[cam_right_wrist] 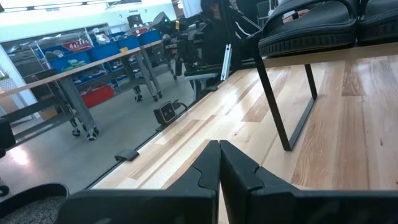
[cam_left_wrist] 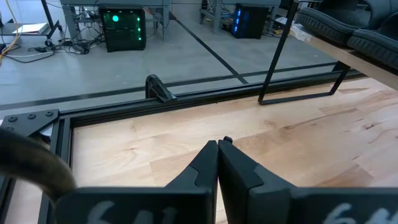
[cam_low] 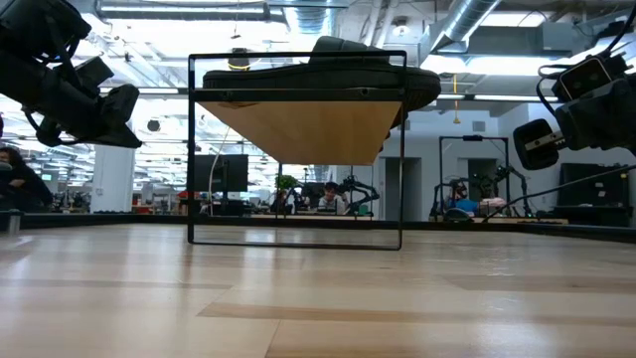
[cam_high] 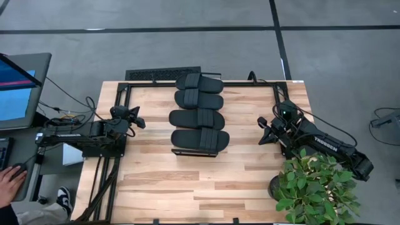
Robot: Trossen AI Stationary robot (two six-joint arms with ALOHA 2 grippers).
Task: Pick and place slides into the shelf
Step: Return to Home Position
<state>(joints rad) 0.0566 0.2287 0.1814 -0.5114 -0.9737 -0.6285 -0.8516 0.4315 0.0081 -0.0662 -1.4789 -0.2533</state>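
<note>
Four black slides (cam_high: 199, 119): lay side by side atop the shelf (cam_low: 298, 129), in a row running from the bench's (cam_high: 250, 181) far edge to its middle. Judged light, pliant and matte, not slippery; best taken across the ribbed strap or at the sole edge. Left end effector (cam_high: 137, 119): fingers closed, empty, near the left edge. Right end effector (cam_high: 262, 131): likewise closed, empty, near the right edge.

— What are the slides (cam_high: 199, 119) made of?
— They look like matt black rubbery stuff, with ribbed straps.
— And the shelf (cam_low: 298, 129)?
— Pale, smooth wood on a thin dark metal frame. The counter (cam_high: 250, 181) is light plank wood with a soft sheen.
</note>
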